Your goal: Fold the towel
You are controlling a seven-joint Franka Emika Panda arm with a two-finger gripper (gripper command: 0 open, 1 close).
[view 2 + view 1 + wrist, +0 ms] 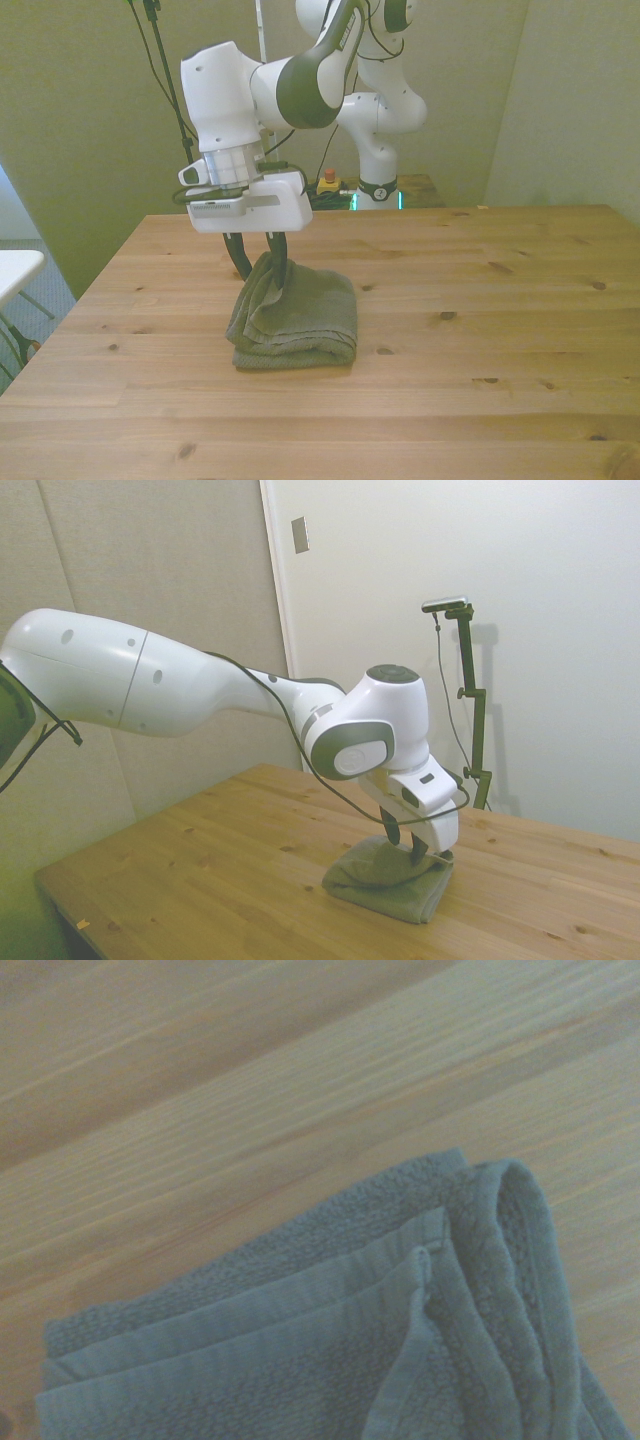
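The grey-olive towel (300,315) lies folded in several layers on the wooden table (480,330), left of centre in the front view. Its far left corner bunches up into a small peak. My gripper (259,262) stands straight over that corner, open, with one dark finger on each side of the peak. In the side view the gripper (405,845) reaches down to the towel (385,885) at its far edge. The wrist view shows the towel (300,1350) from close by, with stacked hemmed edges and a rounded fold over bare wood.
The table's left edge (95,290) is about a towel's width from the cloth. A white object (12,270) stands off the table at the front view's left. The robot's base (378,185) and a red button (327,182) sit behind the far edge.
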